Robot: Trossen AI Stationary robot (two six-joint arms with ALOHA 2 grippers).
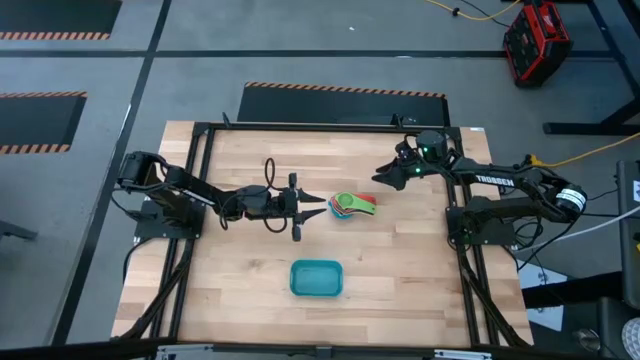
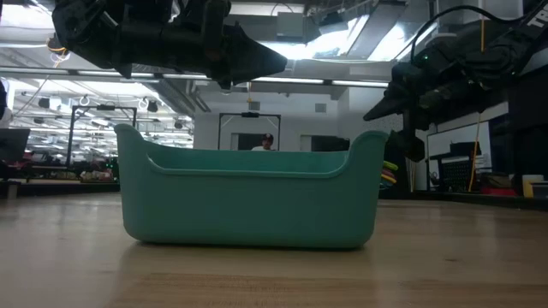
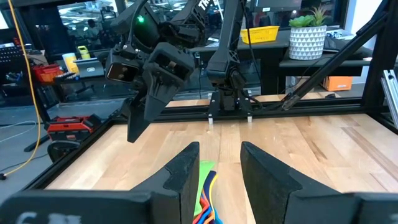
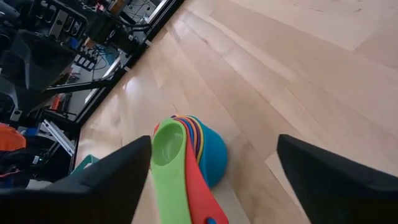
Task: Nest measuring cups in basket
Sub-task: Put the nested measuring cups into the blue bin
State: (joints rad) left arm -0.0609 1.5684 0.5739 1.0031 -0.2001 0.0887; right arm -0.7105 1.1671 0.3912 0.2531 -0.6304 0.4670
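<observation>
measuring cups (image 1: pixel 353 205) nested, left on table between grippers, outside basket (image 1: pixel 316 278). right gripper (image 1: pixel 384 172) released, fingers wide above stack. left gripper (image 1: pixel 318 206) parted, empty, lined up for pickup.

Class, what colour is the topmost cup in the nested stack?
Green, sitting inside the red one; the right wrist view shows it best.

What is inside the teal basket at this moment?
Nothing shows in the basket from above: only its bare teal floor. The measuring cups sit nested on the table beyond it, between the two arms. From table height its wall hides the interior.
</observation>
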